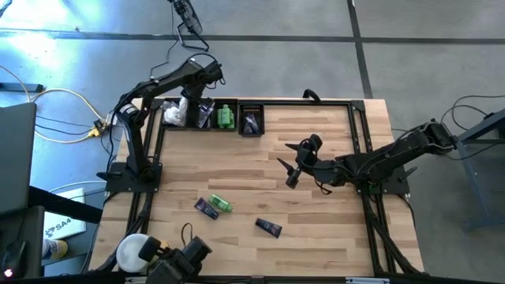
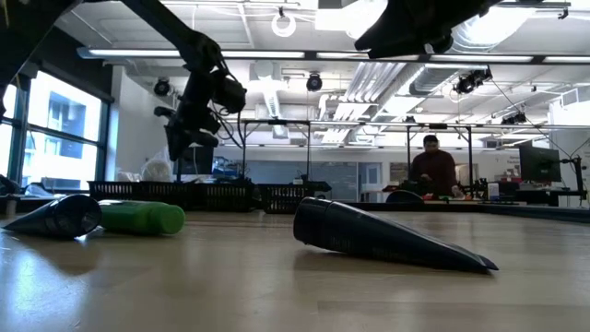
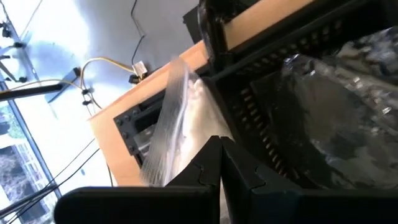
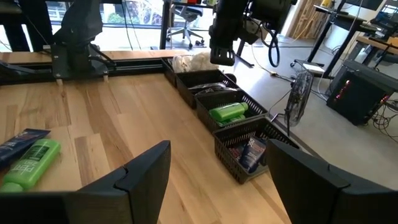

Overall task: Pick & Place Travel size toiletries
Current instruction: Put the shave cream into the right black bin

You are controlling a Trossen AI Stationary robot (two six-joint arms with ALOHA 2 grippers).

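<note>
Beyond our wooden table (image 2: 277, 277) we see tall windows (image 2: 55, 138) to its left; ceiling lights (image 2: 286, 23) overhead; a seated person (image 2: 433, 171) behind it.

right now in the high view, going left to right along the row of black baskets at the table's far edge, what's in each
white plastic-wrapped packets → left gripper, shut, above the next basket → two green plastic bottles → dark navy squeeze tubes in the rightmost black basket

Open-plan lab: workbenches (image 2: 516, 195), exposed ducts (image 2: 369, 78)
</note>
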